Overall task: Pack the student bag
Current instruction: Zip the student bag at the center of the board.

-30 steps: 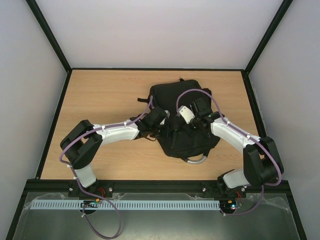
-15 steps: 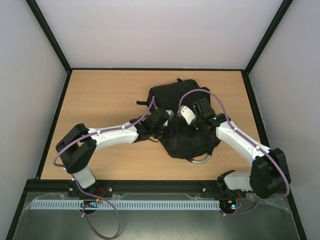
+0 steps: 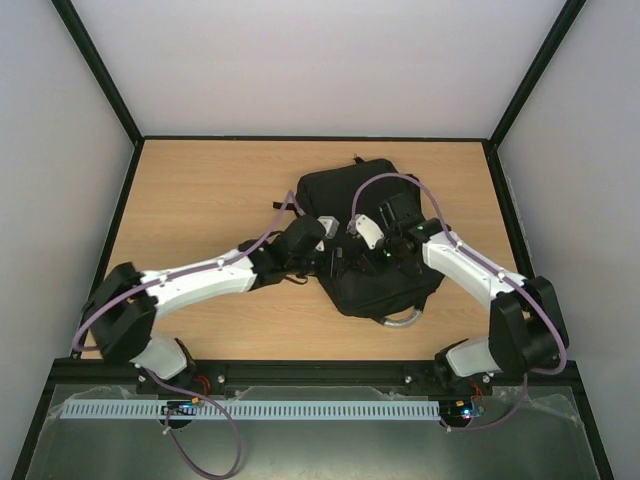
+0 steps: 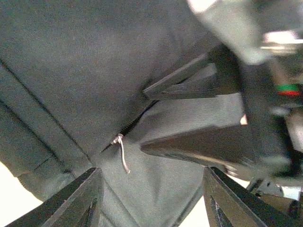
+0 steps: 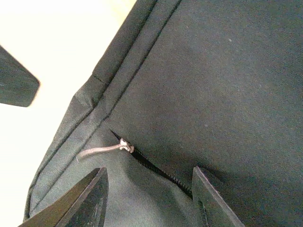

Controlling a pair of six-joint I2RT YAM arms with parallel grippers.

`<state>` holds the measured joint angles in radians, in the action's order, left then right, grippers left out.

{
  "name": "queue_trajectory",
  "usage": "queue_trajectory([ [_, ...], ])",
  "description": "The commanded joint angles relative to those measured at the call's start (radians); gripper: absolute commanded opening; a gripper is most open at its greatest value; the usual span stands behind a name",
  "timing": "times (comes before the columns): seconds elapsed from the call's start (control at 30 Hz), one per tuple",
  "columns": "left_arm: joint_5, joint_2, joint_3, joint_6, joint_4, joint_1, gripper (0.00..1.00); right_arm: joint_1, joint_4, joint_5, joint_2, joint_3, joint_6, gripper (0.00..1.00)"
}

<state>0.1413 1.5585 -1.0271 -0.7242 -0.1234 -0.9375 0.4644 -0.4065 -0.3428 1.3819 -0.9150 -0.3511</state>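
The student bag (image 3: 345,190), a black fabric backpack, lies flat in the middle of the table with its grey loop handle (image 3: 400,320) toward me. Both grippers hover close over its middle, facing each other. My left gripper (image 3: 334,262) (image 4: 154,189) is open over the fabric, just below a short zip and its grey pull (image 4: 122,153). My right gripper (image 3: 376,256) (image 5: 149,189) is open too, straddling the partly open zip (image 5: 154,166), whose pull (image 5: 102,150) lies to the left. Nothing is held in either one. The right gripper's dark fingers (image 4: 189,144) reach in from the right of the left wrist view.
Bare wooden table (image 3: 200,190) surrounds the bag, with black frame rails and white walls on three sides. A loose strap (image 3: 285,200) sticks out at the bag's left edge. The tip of the left gripper's finger (image 5: 14,82) shows at the left of the right wrist view.
The left arm has stretched out lower, with its elbow moving down and left, and its gripper stays at the bag's middle. The right arm swung out and came back. The bag has barely moved.
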Motion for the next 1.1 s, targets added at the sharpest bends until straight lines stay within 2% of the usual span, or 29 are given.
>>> queue_trajectory([
  [0.0,-0.068,-0.127,0.062,0.009,-0.046,0.0,0.61,0.007,-0.067,-0.099,0.052,-0.058,0.034,0.5],
  [0.2,-0.068,-0.181,0.205,-0.063,-0.002,0.069,0.61,0.054,-0.052,-0.008,0.01,-0.06,0.026,0.53],
  [0.37,0.004,-0.157,0.317,-0.138,0.123,0.137,0.61,0.112,-0.074,0.075,0.01,-0.081,0.04,0.59],
  [0.57,0.014,-0.108,0.319,-0.16,0.189,0.148,0.61,0.176,-0.112,0.143,0.051,-0.127,0.06,0.62],
  [0.87,0.034,-0.069,0.316,-0.18,0.215,0.148,0.61,0.291,-0.101,0.335,0.126,-0.145,0.079,0.62],
  [1.07,0.035,-0.065,0.314,-0.188,0.212,0.148,0.61,0.299,-0.108,0.435,0.13,-0.155,0.102,0.61],
])
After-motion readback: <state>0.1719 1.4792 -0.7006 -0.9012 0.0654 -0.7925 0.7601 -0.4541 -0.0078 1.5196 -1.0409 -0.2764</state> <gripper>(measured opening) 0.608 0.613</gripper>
